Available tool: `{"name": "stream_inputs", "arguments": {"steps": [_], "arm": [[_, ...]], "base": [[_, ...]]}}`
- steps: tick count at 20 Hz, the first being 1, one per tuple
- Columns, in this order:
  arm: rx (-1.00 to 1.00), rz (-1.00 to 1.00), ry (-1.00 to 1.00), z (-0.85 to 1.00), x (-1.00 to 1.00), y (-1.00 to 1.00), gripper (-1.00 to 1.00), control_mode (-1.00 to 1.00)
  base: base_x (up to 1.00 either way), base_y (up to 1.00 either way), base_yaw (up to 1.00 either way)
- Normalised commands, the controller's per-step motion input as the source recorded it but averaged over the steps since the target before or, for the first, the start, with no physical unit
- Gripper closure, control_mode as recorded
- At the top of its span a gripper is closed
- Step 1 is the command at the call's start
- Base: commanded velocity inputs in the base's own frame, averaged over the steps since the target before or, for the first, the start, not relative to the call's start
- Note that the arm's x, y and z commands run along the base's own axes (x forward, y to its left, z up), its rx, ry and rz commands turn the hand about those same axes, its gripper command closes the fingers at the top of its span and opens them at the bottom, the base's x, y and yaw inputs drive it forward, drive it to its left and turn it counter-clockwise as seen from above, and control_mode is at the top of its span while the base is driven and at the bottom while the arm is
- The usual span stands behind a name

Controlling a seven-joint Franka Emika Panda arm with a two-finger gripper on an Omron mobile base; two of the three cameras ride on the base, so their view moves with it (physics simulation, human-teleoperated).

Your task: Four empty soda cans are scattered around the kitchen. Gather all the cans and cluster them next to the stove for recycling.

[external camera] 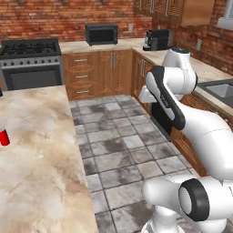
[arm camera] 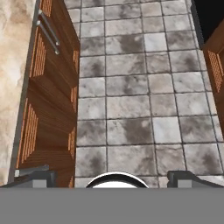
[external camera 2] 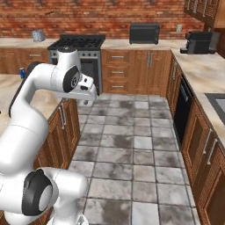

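Approach phase: you are holding the gripper over bare floor tiles, jaws spread wide and carrying nothing.

A red soda can and a blue one are standing upright on the marble island counter, at the left edge of the view; the stove is sitting far across the room against the brick wall. Expect the empty can to be very light, thin-walled and slippery (likely denting under hard pressure), so you are aiming for a gentle grasp across its mid-body.

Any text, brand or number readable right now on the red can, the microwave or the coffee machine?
None can be read.
soda can: plain red, no lettering visible.
microwave: dark front, no label visible.
coffee machine: no brand visible.
stove: knobs too small to show any markings.
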Motion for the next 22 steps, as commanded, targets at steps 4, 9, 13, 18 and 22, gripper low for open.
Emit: {"name": "stream_inputs", "arguments": {"steps": [4, 9, 13, 18, 22], "arm": [[0.0, 0.0, 0.0, 0.0, 0.0, 0.0, -1.0, 1.0], [0.0, 0.0, 0.0, 0.0, 0.0, 0.0, -1.0, 1.0], [0.0, 0.0, 0.0, 0.0, 0.0, 0.0, -1.0, 1.0], [0.0, 0.0, 0.0, 0.0, 0.0, 0.0, -1.0, 1.0], [0.0, 0.0, 0.0, 0.0, 0.0, 0.0, -1.0, 1.0]], "base": [[-0.18, 0.01, 0.33], [-0.04, 0.0, 0.33], [0.0, -0.03, 0.3], [0.0, -0.09, 0.28], [0.2, -0.09, 0.3]]}}
